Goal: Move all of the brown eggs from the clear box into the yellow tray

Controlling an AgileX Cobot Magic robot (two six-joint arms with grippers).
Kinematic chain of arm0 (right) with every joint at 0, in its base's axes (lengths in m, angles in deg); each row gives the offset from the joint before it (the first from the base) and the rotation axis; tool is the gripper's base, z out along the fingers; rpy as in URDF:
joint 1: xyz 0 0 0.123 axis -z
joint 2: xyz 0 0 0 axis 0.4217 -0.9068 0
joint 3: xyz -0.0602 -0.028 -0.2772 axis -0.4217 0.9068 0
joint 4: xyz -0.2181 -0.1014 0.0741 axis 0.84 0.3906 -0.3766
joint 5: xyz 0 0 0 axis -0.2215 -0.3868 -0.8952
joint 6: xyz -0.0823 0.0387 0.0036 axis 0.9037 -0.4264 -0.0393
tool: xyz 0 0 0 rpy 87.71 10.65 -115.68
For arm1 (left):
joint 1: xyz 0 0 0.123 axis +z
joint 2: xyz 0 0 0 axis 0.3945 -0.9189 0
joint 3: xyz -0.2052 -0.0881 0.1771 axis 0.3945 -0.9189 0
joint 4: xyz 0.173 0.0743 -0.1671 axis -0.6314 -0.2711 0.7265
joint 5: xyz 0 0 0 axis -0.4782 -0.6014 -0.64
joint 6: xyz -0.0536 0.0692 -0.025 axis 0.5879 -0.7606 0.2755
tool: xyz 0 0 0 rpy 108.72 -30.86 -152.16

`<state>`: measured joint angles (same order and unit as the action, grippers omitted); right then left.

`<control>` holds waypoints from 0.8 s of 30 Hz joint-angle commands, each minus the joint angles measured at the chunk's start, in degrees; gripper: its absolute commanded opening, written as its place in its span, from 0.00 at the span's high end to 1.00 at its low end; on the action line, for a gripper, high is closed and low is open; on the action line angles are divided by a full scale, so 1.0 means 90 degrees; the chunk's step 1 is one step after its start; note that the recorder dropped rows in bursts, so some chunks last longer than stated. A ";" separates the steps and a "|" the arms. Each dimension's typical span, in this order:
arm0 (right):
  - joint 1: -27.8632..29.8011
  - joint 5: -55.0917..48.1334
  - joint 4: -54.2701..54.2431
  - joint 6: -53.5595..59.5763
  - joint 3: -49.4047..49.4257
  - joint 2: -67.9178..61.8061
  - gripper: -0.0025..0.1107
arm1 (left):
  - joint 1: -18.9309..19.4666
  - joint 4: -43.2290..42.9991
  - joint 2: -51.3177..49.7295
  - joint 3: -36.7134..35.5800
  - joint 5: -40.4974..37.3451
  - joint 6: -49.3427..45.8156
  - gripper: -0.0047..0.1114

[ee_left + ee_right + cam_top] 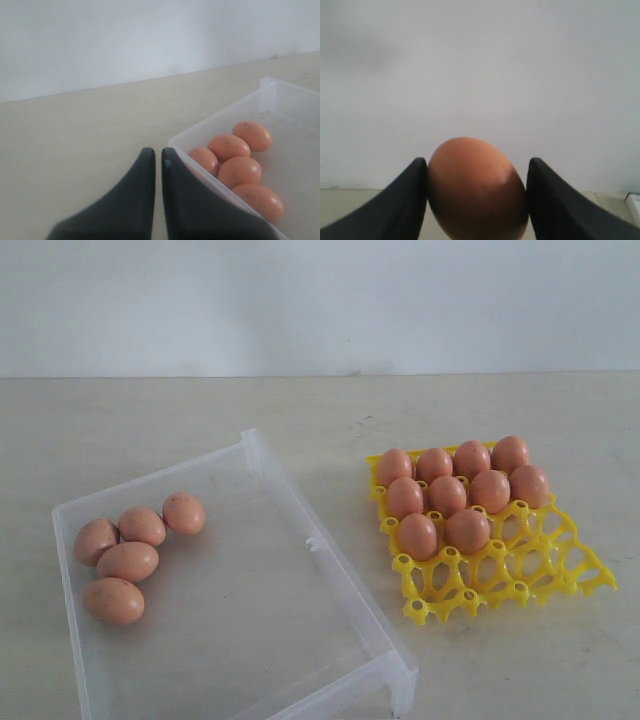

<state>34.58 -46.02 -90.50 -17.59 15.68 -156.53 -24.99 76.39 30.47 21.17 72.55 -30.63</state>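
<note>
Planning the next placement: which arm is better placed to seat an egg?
Right: its fingers hold a brown egg, ready for free cups in the yellow tray. The left fingers are shut and empty beside the clear box.

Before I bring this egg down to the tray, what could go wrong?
The egg is held by the right pincer at its sides only; a jerk might slip it. Free cups of the yellow tray lie right beside seated eggs, so a skewed descent could knock them. The shut left pincer is close to a corner of the clear box; bumping it could roll the loose eggs.
</note>
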 commanded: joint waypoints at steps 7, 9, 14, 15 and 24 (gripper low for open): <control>0.0050 0.2240 0.0110 0.3067 -0.0051 0.0015 0.98 | -0.0019 0.0045 0.0017 -0.0023 0.0049 0.0003 0.92; 0.0036 0.3581 0.0125 0.2890 -0.0051 0.0015 0.98 | -0.0019 0.0045 0.0017 -0.0023 0.0049 0.0003 0.92; -0.0257 0.3922 0.0113 0.1233 -0.0313 0.0084 0.98 | -0.0019 0.0045 0.0017 -0.0023 0.0049 0.0003 0.92; -0.0337 0.3920 0.0126 0.0664 -0.0394 0.0084 0.98 | -0.0019 0.0045 0.0017 -0.0023 0.0049 0.0003 0.92; -0.0563 0.4590 0.7978 -0.9855 -0.0749 0.0087 0.98 | -0.0019 0.0045 0.0017 -0.0023 0.0049 0.0003 0.92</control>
<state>29.60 -9.89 -39.42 -92.57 9.27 -156.03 -24.99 76.39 30.47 21.17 72.55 -30.63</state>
